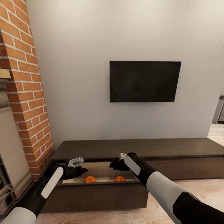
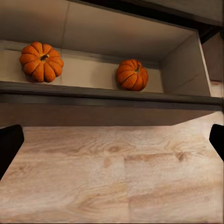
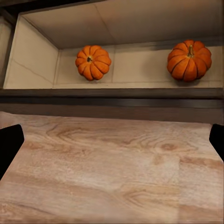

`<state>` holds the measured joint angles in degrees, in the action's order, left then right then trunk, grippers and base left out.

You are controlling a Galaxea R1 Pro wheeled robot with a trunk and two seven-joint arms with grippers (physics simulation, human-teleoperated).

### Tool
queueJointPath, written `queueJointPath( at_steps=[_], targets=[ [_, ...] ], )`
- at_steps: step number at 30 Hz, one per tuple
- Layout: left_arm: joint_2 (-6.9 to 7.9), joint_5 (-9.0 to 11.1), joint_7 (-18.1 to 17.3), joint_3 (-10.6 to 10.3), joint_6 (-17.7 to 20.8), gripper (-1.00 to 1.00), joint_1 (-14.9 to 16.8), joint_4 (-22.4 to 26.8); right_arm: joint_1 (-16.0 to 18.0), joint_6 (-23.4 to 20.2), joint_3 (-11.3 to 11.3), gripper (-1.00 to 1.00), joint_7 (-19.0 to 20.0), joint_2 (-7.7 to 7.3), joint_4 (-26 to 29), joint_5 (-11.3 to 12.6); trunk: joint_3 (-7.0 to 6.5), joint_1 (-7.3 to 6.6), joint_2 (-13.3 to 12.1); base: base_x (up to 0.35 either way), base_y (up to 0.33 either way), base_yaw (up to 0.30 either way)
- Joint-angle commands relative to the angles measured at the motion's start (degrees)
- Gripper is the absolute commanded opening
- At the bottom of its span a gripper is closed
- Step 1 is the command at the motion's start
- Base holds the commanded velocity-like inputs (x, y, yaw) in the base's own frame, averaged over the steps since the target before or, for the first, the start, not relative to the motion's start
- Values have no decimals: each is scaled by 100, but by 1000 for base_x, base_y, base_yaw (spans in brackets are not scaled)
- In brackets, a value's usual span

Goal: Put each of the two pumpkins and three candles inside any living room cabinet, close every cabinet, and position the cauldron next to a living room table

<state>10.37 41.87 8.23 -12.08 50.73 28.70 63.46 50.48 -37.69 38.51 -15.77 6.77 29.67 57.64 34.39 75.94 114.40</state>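
Observation:
Two orange pumpkins (image 1: 89, 179) (image 1: 119, 178) sit apart on the pale floor of the cabinet's pulled-out left drawer (image 1: 93, 195). The long dark-brown cabinet (image 1: 137, 148) stands against the wall. My left gripper (image 1: 80, 170) and my right gripper (image 1: 114, 165) hover in front of the drawer, both empty. The left wrist view looks past the drawer front at both pumpkins (image 2: 41, 61) (image 2: 132, 74), with the left gripper (image 2: 112, 142) open and its fingertips (image 2: 9, 144) far apart. Both pumpkins (image 3: 93, 62) (image 3: 189, 60) also lie ahead of the open right gripper (image 3: 112, 140).
A black TV (image 1: 145, 81) hangs on the white wall above the cabinet. A red brick column (image 1: 28, 93) rises at the left, close to the cabinet's end. Light wood floor (image 1: 199, 189) runs in front and to the right.

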Motion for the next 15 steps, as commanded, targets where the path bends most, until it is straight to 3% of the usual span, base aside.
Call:
queueJointPath(
  at_steps=[1, 15],
  targets=[
    [4, 56, 60, -18, 1, 100, 4, 7, 6, 21, 35, 100, -52, -6, 6, 55, -12, -27, -38, -336, 0, 0],
    [11, -10, 106, -47, -75, 100, -66, -31, 6, 411, 69, 100, -31, -18, 22, -2, -263, -334, -599, -337, 0, 0]
  ],
)
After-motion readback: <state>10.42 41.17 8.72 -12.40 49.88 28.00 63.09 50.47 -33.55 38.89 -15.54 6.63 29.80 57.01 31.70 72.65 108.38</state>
